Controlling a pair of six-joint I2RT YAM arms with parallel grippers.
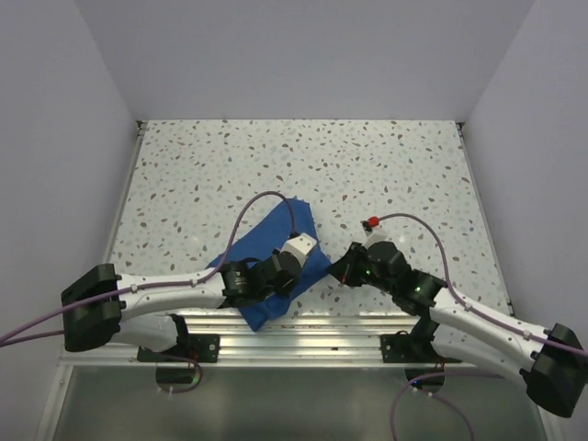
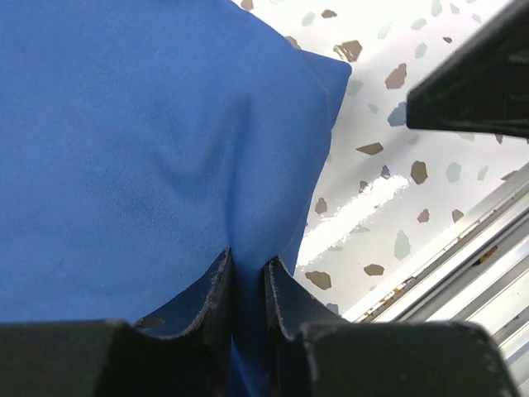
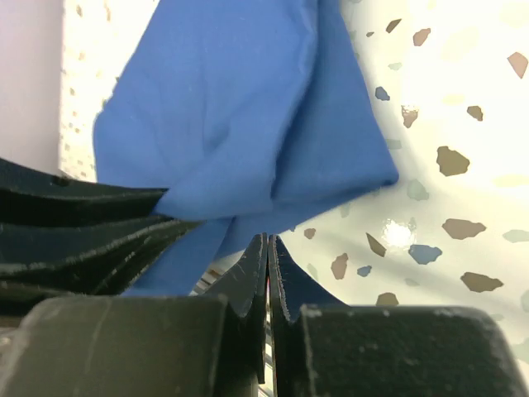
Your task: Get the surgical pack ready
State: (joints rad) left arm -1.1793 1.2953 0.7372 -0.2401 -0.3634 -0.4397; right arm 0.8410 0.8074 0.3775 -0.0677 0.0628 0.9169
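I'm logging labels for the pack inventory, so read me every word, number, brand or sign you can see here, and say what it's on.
None: no text can be read in any view.
Blue drape: plain cloth, no print or tag showing.
Speckled tabletop: only the stone-chip pattern.
Left tool and right tool: plain black where visible, no markings.

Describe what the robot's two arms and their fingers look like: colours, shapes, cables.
The left arm and right arm are white tubes with bulky black joints. A purple cable runs along each. The right wrist bears a red cap. The fingers are black, tapered, with ridged inner edges.
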